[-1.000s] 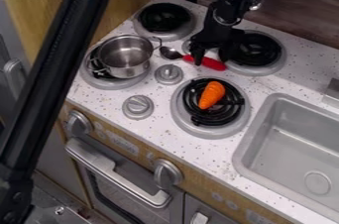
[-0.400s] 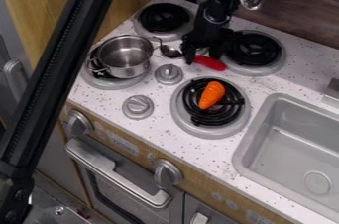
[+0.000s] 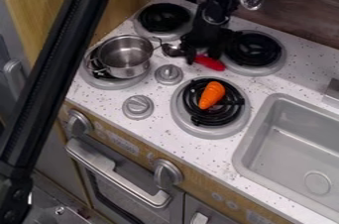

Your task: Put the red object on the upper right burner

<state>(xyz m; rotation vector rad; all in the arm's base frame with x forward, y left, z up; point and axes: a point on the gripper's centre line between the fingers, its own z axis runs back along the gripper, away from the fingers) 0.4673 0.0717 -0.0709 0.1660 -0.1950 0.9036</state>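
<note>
On the left, a metal pot (image 3: 124,58) sits on the left burner (image 3: 111,84) of the white, dotted worktop (image 3: 301,72). Next come a grey knob (image 3: 138,106), a bare black ring on the upper left burner (image 3: 164,18), and one more knob (image 3: 169,74).

Then comes the spoon (image 3: 210,63). It has a dark, round end and a red handle, and it must be the red thing the job is about. It lies just above the middle of the frame, with its round end toward the pot and the tip of its handle by the edge of the upper right burner (image 3: 258,48).

The black hand (image 3: 202,57) is right over the spoon, and it hides a bit of the red handle. It looks open, with its two fingers apart. I cannot tell if they touch the spoon.

An orange carrot (image 3: 212,95) lies on the near burner (image 3: 198,130), lower down and near the middle. The upper right burner is on the right, with its black ring bare. Past it, at the right edge, is the grey sink (image 3: 285,166).

So the hand is at the right thing, but the big part of the job is left. It has to get a good grip on the spoon, lift it, take it a little way right, and set it down on the ring.
</note>
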